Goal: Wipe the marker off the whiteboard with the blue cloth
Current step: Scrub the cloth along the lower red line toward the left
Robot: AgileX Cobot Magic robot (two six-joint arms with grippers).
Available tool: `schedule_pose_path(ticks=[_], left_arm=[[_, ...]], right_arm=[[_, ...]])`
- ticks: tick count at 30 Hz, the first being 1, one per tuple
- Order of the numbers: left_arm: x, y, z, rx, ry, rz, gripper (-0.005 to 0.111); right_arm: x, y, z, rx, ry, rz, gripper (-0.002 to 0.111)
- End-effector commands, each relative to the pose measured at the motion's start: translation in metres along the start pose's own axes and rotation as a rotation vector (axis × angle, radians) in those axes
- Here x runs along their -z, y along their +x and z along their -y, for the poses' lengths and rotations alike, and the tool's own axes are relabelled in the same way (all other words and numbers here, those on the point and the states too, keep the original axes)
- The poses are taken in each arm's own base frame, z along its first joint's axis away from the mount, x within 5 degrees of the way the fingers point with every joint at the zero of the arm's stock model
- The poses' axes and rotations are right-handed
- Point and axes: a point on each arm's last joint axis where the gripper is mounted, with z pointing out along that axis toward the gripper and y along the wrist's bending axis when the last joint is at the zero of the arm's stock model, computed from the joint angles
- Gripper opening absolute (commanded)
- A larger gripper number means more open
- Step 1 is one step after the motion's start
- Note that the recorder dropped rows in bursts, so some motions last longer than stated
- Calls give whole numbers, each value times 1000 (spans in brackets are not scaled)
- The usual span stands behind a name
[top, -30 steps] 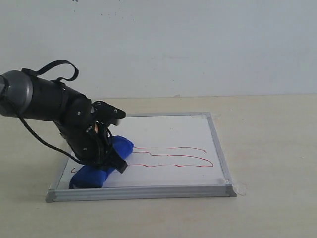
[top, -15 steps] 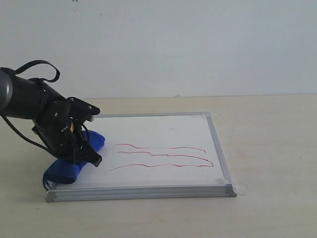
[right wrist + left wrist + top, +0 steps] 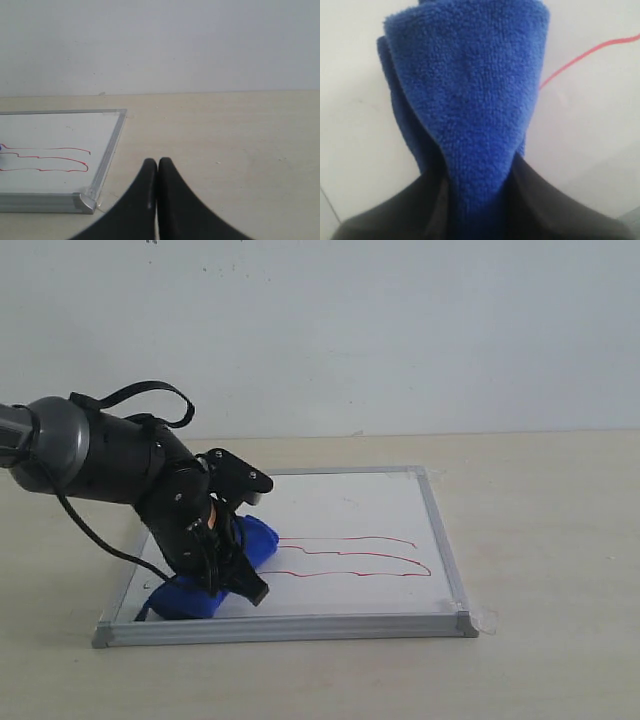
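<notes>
Blue cloth, bunched into a thick roll, lies pressed on the near left part of the whiteboard, at the left ends of the red marker lines. We see the left gripper clenched on it. Our right gripper hangs over the desk, off the board, with its fingertips pressed together.

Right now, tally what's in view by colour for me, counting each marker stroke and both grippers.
Blue: 1, the blue cloth
White: 1, the whiteboard
Red: 3, the strokes of the marker
Black: 2, the left gripper shut on the cloth, and the right gripper shut on nothing
Total: 7
</notes>
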Motion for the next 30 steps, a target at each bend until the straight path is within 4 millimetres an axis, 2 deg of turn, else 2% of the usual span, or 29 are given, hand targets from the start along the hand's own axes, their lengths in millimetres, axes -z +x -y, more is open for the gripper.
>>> schedule_pose_path(ticks=[1, 7, 10, 14, 21, 24, 27, 30], left_arm=[[-7, 5, -6, 20, 6, -10, 4], [-16, 22, -69, 151, -57, -36, 4], [-18, 28, -89, 201, -72, -21, 4], [-18, 26, -85, 202, -62, -13, 4], [-12, 9, -35, 42, -14, 11, 4], [-10, 5, -21, 23, 8, 23, 4], [-10, 3, -22, -8, -4, 42, 4], [-12, 7, -43, 22, -47, 42, 4]], right_arm=[[0, -1, 0, 6, 2, 10, 0], [0, -1, 0, 6, 2, 10, 0], [0, -1, 0, 6, 2, 10, 0], [0, -1, 0, 6, 2, 10, 0], [0, -1, 0, 6, 2, 10, 0], [0, -1, 0, 6, 2, 10, 0], [0, -1, 0, 6, 2, 10, 0], [0, -1, 0, 6, 2, 10, 0]])
